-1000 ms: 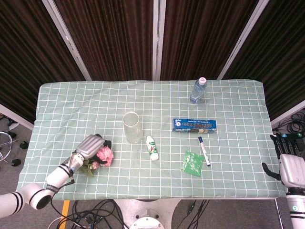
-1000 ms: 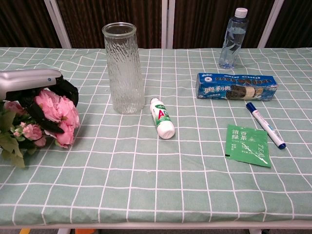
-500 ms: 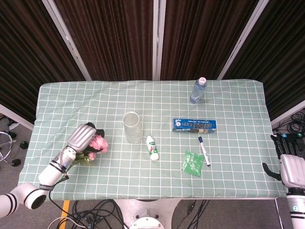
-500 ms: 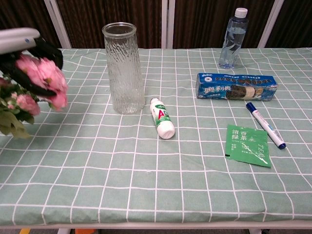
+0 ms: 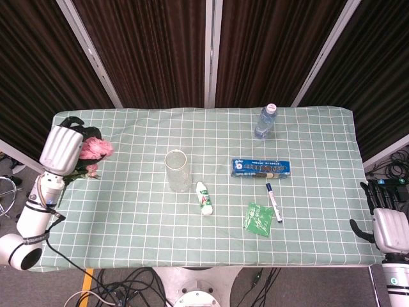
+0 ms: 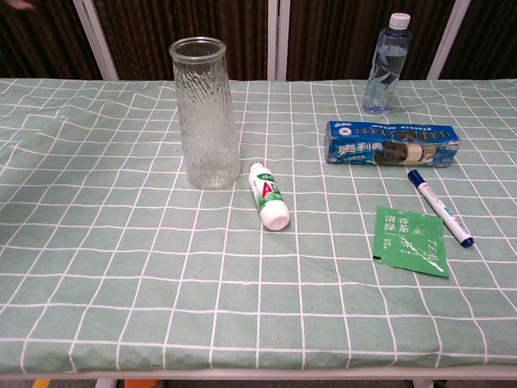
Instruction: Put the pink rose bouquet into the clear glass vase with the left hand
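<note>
My left hand (image 5: 64, 146) grips the pink rose bouquet (image 5: 94, 149) and holds it raised over the table's far left side, well left of the vase. The blooms point right, and green leaves (image 5: 82, 170) hang under the hand. The clear glass vase (image 5: 177, 170) stands upright and empty near the table's middle; the chest view shows it (image 6: 205, 113) at upper left. In the chest view only a pink sliver of the bouquet (image 6: 19, 3) shows at the top left corner. My right hand (image 5: 388, 220) hangs off the table's right edge, fingers apart, holding nothing.
A small white bottle (image 6: 269, 196) lies just right of the vase. Further right are a blue biscuit box (image 6: 392, 144), a marker pen (image 6: 439, 207) and a green tea sachet (image 6: 410, 241). A water bottle (image 6: 384, 63) stands at the back.
My left hand has lifted the bouquet off the cloth and swung it up and to the left, almost out of the chest view. The vase and the right hand have not moved.
</note>
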You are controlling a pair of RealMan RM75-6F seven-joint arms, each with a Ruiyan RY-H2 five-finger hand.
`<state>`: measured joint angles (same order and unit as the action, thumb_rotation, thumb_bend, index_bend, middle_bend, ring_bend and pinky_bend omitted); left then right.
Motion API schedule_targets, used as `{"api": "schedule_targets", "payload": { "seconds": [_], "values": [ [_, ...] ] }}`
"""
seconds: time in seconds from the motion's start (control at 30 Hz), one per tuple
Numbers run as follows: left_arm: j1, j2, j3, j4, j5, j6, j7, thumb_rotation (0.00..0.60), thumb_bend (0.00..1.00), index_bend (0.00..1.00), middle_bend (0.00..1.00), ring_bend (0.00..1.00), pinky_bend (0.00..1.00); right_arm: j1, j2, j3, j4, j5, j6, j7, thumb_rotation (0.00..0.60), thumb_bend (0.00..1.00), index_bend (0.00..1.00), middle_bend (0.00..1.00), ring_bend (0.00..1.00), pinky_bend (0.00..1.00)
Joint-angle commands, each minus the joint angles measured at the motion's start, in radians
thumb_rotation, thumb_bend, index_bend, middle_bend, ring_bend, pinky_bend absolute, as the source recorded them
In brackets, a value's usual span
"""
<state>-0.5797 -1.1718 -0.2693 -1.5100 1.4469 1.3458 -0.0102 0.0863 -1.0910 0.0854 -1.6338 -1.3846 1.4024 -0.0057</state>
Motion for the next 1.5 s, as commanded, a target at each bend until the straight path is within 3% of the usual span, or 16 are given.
{"api": "schedule_targets", "payload": {
  "seconds": [0.03,0.17,0.4,0.7,0.9,1.1,1.5],
  "values": [
    [-0.011,-0.020,-0.061,0.014,0.029,0.099,0.018,0.600,0.23,0.60,0.69,0.71,0.38,0.000,-0.003,-0.002,0.004,0.001,-0.003,0.000,0.600,0.21,0.00,0.00,0.00,0.00],
    [-0.034,-0.070,-0.128,0.036,0.029,0.191,0.009,0.600,0.23,0.60,0.69,0.71,0.38,-0.001,-0.008,-0.006,0.012,0.001,-0.007,0.003,0.600,0.21,0.00,0.00,0.00,0.00],
    [-0.102,-0.194,-0.289,0.042,-0.040,0.334,-0.071,0.600,0.23,0.59,0.68,0.71,0.39,-0.002,-0.011,-0.005,0.026,0.006,-0.013,0.016,0.600,0.21,0.00,0.00,0.00,0.00],
    [-0.194,-0.297,-0.406,-0.001,-0.150,0.342,-0.162,0.600,0.23,0.59,0.68,0.71,0.39,-0.003,-0.013,-0.004,0.039,0.014,-0.022,0.029,0.600,0.21,0.00,0.00,0.00,0.00],
    [-0.283,-0.397,-0.417,0.049,-0.147,0.349,-0.173,0.600,0.23,0.59,0.68,0.71,0.38,-0.004,-0.012,-0.005,0.042,0.017,-0.026,0.035,0.600,0.21,0.00,0.00,0.00,0.00],
    [-0.357,-0.489,-0.382,0.165,-0.103,0.358,-0.170,0.600,0.23,0.58,0.67,0.71,0.38,-0.011,-0.005,-0.002,0.052,0.027,-0.025,0.053,0.600,0.21,0.00,0.00,0.00,0.00],
    [-0.424,-0.626,-0.349,0.341,-0.101,0.352,-0.240,0.600,0.23,0.58,0.67,0.71,0.38,-0.012,-0.005,-0.001,0.080,0.041,-0.044,0.083,0.600,0.21,0.00,0.00,0.00,0.00]
  ]
}}
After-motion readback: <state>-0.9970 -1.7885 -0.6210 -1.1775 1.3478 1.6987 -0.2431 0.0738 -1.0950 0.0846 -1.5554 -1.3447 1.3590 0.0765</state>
